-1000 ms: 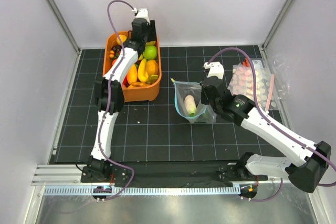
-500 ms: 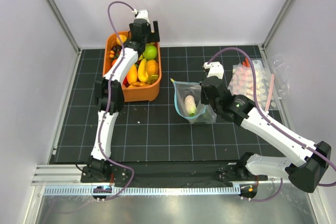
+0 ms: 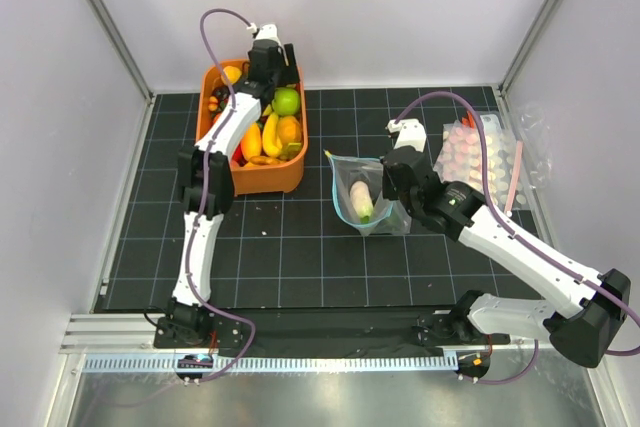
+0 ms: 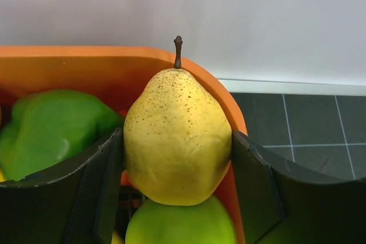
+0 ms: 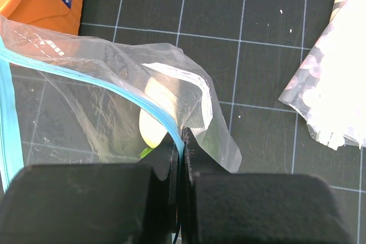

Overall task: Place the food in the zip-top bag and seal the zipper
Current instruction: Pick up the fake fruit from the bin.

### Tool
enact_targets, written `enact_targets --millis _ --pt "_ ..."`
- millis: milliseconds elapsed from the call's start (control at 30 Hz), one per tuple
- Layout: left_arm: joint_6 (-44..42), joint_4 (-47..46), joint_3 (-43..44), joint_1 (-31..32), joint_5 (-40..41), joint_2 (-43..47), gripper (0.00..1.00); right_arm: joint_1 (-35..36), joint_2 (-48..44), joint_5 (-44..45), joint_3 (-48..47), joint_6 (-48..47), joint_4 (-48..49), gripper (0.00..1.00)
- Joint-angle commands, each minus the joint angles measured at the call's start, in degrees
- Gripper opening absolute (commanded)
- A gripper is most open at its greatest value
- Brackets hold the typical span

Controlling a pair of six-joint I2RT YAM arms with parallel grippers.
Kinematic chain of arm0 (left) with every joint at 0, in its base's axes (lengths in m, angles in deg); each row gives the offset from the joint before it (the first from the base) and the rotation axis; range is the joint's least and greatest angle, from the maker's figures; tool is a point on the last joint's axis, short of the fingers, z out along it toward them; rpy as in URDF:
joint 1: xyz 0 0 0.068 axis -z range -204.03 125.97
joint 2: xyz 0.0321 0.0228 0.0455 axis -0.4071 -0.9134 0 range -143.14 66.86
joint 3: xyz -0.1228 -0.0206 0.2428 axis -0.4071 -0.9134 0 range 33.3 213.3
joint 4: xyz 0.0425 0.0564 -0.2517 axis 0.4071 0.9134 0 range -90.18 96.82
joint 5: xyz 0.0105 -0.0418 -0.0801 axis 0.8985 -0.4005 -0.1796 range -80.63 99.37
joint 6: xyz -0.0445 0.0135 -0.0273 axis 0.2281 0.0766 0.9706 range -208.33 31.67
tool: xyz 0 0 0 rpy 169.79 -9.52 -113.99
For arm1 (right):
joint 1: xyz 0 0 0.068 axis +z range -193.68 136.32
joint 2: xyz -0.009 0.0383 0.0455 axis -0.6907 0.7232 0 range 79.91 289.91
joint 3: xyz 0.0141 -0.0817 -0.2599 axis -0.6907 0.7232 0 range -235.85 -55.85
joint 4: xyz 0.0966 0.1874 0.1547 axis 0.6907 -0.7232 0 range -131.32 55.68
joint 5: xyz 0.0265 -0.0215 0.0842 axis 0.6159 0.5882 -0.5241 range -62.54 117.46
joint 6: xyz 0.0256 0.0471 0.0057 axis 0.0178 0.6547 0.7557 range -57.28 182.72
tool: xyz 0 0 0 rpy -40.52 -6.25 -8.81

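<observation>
- Two arms work over a black mat [image 3: 300,247] ruled with a pale grid. It is boxed in by plain white walls [image 3: 400,7] and grey metal posts, and a perforated rail [image 3: 300,362] runs along the near edge.
- At the mat's far left sits an orange basket [image 3: 270,182] heaped with toy fruit. The left arm reaches over it and hides part of the heap.
- The left gripper [image 4: 177,161] is clamped on a yellow pear [image 4: 177,135], stem up, with one pad against each flank, close to the basket's rim. A green apple [image 4: 180,227] lies just beneath the pear, and a dark green toy [image 4: 51,124] sits to one side.
- Near the mat's middle lies the zip-top bag [image 3: 345,172], its mouth open, with a white radish [image 3: 361,197] inside.
- The right gripper [image 5: 180,141] is pinched tight on the zipper [image 5: 114,87], its jaws meeting over the teal strip.
- Pink-dotted packs [image 3: 480,162] lie by the right wall, apart from the bag.
</observation>
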Motion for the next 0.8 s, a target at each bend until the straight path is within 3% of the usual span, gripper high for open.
enact_targets --millis 0,400,767 --pt "1.78 1.94 -3.03 -1.19 -0.97 5.63 0.44 -0.24 -1.53 0.26 -0.51 -0.25 2.68 0.01" --pt "3.10 -1.59 -14.29 -1.19 -2.11 20.67 0.42 -0.24 -2.06 -0.27 0.46 -0.51 4.52 0.01" --pt "11.71 -0.80 -28.16 0.03 -7.38 36.04 0.41 -0.24 -1.01 -3.69 1.42 -0.43 7.24 0.01"
